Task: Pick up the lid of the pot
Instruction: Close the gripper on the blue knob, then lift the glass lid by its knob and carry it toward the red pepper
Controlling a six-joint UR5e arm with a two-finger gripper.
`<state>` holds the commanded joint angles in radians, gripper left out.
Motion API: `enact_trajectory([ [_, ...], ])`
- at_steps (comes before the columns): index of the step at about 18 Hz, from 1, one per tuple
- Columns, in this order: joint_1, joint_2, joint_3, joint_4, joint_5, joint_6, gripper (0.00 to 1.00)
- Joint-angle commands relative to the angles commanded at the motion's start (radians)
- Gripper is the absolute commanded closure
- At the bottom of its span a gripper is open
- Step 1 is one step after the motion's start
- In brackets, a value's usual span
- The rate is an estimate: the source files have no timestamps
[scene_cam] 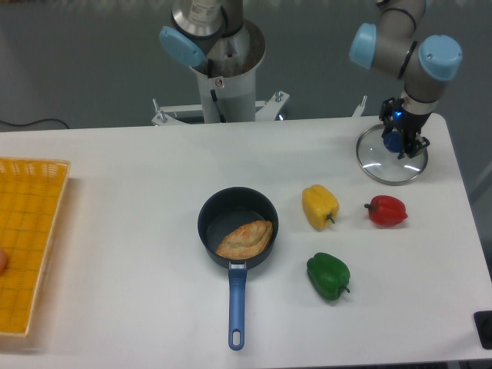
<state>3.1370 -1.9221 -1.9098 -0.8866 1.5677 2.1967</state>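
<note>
The pot lid [390,163] is round glass with a metal rim and a blue knob [393,141]. It lies flat on the white table at the back right. My gripper [404,146] points straight down onto the lid, with its dark fingers at the knob. The fingers and knob overlap in this view, so I cannot make out whether they are closed on it. The lid's rim still rests on the table.
A dark pot [238,227] with a blue handle holds a pastry at the table's middle. A yellow pepper [320,206], a red pepper [386,210] and a green pepper [328,276] lie in front of the lid. A yellow basket [31,246] sits at the left edge.
</note>
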Motion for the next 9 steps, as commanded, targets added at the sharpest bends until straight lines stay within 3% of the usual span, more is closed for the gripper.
enact_trajectory([
  [9, -0.046, 0.024, 0.028, -0.015, 0.005, -0.083, 0.48],
])
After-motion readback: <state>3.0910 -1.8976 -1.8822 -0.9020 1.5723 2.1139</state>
